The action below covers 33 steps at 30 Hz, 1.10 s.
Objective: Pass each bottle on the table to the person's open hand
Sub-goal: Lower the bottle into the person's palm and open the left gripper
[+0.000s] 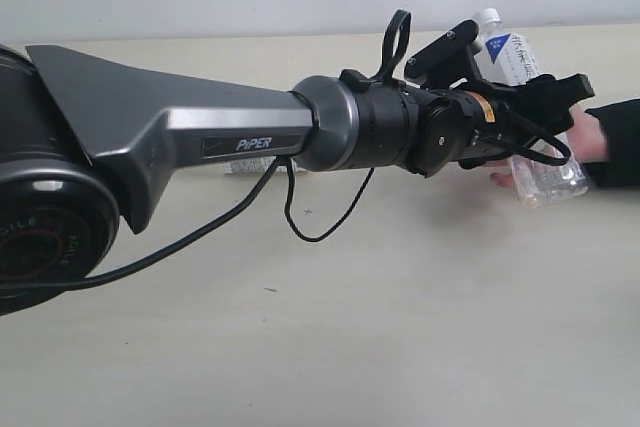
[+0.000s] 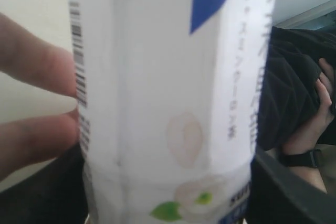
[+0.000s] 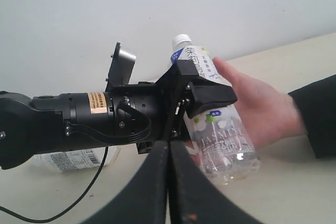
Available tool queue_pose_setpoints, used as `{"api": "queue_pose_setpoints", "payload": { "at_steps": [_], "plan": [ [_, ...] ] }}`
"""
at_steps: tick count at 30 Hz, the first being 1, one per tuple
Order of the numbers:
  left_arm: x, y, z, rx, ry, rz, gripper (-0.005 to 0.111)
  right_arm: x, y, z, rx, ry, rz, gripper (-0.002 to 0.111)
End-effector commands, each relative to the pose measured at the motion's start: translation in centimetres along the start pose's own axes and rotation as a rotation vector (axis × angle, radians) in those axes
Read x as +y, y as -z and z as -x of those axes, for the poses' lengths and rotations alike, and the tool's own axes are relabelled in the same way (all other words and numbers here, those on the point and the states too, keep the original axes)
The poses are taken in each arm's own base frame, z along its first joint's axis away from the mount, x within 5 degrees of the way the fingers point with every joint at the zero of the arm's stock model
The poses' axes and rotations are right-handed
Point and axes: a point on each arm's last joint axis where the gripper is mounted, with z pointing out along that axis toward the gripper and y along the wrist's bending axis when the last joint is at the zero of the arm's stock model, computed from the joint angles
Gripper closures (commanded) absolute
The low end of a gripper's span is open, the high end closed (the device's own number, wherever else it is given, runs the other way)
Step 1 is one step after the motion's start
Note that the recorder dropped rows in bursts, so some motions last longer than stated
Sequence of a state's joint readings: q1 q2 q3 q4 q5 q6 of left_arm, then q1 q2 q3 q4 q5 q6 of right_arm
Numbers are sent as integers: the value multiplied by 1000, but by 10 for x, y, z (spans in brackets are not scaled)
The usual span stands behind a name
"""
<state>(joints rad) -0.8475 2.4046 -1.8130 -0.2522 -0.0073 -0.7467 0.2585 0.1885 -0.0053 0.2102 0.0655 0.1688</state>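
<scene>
Bottle (image 1: 540, 162) (image 3: 223, 145): clear plastic, white cap (image 1: 487, 17), blue+white label. It's at upper right of ext view, off the table (image 1: 400, 327), tilted with cap toward upper left. Label text: vertical Japanese chars, not read. Latin letters "JASM…" show on the lower clear part in R wrist view, rest unclear. L wrist view is a close-up of the same bottle (image 2: 157, 103): barcode (image 2: 79, 66) down the label's left edge, blue patch at top, pale flower w/ green leaf (image 2: 194, 198) at bottom.

L pincer (image 1: 510, 77): jaws spread wide, one each side of the bottle's label section, opening, not clamped on it.

Open hand (image 1: 585, 137) (image 3: 257, 106): bare, black sleeve (image 1: 615, 142), comes in from right edge, palm right behind bottle. In L wrist view 2 fingertips (image 2: 37, 66) touch the label.

2nd bottle (image 1: 250, 165) (image 3: 68, 158): lies on its side on table behind the L arm, mostly hidden. White label w/ barcode, text too small to read.

Bottle count visible: 2 (1 between L jaws, 1 lying).

R pincer (image 3: 168, 182): bottom centre of R wrist view, jaws pressed together, nothing in them.

Other: "PiPER" (image 1: 255, 143) printed on L arm's grey link. Black cable (image 1: 320, 217) loops under the arm. Orange sticker (image 3: 97, 103) on the wrist, text unreadable. Another hand (image 2: 315, 119) w/ black wristwatch (image 2: 304, 158) at right edge of L wrist view.
</scene>
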Motion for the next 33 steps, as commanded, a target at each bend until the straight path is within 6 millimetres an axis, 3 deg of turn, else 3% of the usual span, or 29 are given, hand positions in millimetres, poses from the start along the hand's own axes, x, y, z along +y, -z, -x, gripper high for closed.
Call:
{"api": "queue_pose_setpoints", "payload": {
  "at_steps": [1, 14, 23, 33],
  "plan": [
    [-5, 2, 4, -21, -13, -22, 39, -1, 0, -1, -3, 4, -3, 108],
    [-4, 2, 5, -15, -15, -16, 39, -1, 0, -1, -3, 1, -3, 108],
    [-7, 5, 7, -12, -25, -12, 7, -1, 0, -1, -3, 1, -3, 108],
    [-8, 6, 9, -14, -51, -16, 4, -1, 0, -1, -7, 3, -2, 108]
  ]
}}
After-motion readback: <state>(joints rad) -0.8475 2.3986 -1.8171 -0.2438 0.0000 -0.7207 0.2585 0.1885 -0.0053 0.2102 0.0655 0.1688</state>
